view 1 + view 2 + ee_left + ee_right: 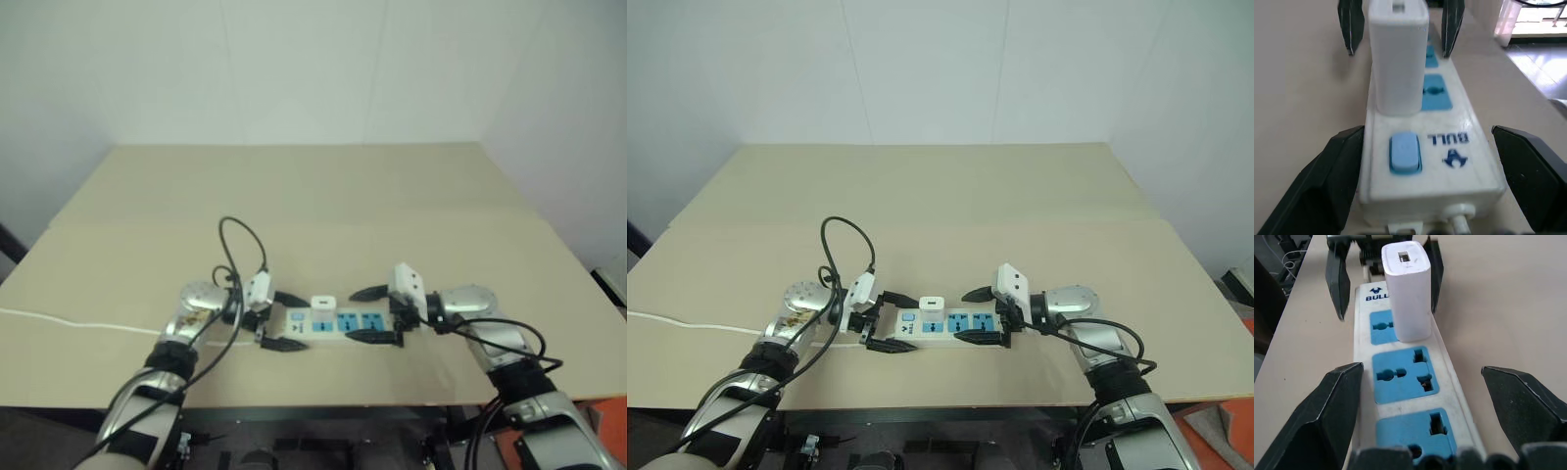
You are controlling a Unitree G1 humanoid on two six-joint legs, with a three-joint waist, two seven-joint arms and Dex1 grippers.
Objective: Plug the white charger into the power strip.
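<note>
The power strip (345, 322) lies flat on the tan table near its front edge, blue socket faces up. The white charger (323, 303) stands upright in the socket closest to the strip's switch end, as the wrist views show (1406, 289) (1397, 58). My left gripper (294, 321) is open, one black finger on each side of the strip's switch end, and nothing is held. My right gripper (355, 314) is open too, straddling the strip from the opposite end, its fingers apart from the charger. Two blue sockets (1403, 374) beside the charger stand free.
The strip's thin white cord (69, 321) runs off to the left across the table (313, 196). The table's front edge lies just below both grippers. Behind the strip the tabletop stretches to a white wall.
</note>
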